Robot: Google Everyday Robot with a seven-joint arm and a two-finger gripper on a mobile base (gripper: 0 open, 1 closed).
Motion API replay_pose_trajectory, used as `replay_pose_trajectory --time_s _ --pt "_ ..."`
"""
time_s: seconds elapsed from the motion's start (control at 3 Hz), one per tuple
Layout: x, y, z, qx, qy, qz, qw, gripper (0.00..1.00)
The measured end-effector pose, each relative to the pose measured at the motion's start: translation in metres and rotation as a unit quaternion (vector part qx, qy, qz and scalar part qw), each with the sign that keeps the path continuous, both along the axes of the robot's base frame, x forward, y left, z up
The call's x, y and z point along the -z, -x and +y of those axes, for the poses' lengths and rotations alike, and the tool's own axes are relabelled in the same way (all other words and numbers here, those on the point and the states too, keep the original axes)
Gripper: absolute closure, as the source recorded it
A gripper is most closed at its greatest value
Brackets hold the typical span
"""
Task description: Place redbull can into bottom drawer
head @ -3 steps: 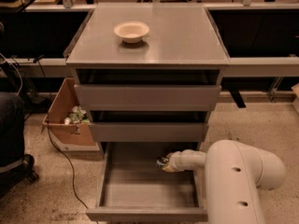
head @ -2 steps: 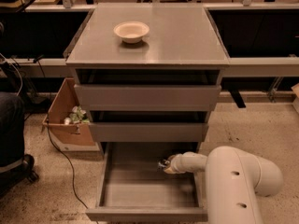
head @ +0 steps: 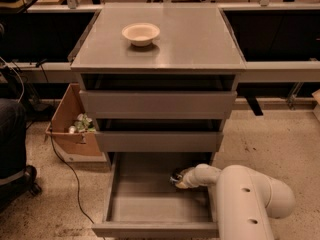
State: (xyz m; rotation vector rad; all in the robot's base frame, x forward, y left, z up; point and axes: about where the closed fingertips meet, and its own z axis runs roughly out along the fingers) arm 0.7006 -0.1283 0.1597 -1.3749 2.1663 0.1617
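The bottom drawer (head: 145, 196) of the grey cabinet stands pulled out wide, with its flat front (head: 155, 229) nearest the camera. My white arm reaches into it from the lower right. My gripper (head: 180, 180) is inside the drawer near the right back part, low over its floor. A small dark shiny thing at the gripper's tip looks like the redbull can (head: 174, 175); most of it is hidden by the gripper.
A cream bowl (head: 140, 33) sits on the cabinet top (head: 195, 39). The two upper drawers are slightly open. A cardboard box (head: 67, 129) with scraps stands left of the cabinet, with a cable on the floor and a dark chair (head: 12, 149) further left.
My arm's bulky white link has shifted slightly left and nearer the camera. The gripper has moved lower inside the drawer.
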Motion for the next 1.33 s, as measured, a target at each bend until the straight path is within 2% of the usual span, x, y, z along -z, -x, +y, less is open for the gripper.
replay_pose_trajectory --time_s 1.0,1.33 --pt "0.018 0.0002 0.0027 -0.006 -0.007 0.025 0.9996 0.14" --pt "0.0177 0.0037 0.0074 -0.009 -0.018 0.032 0.9993 0.0"
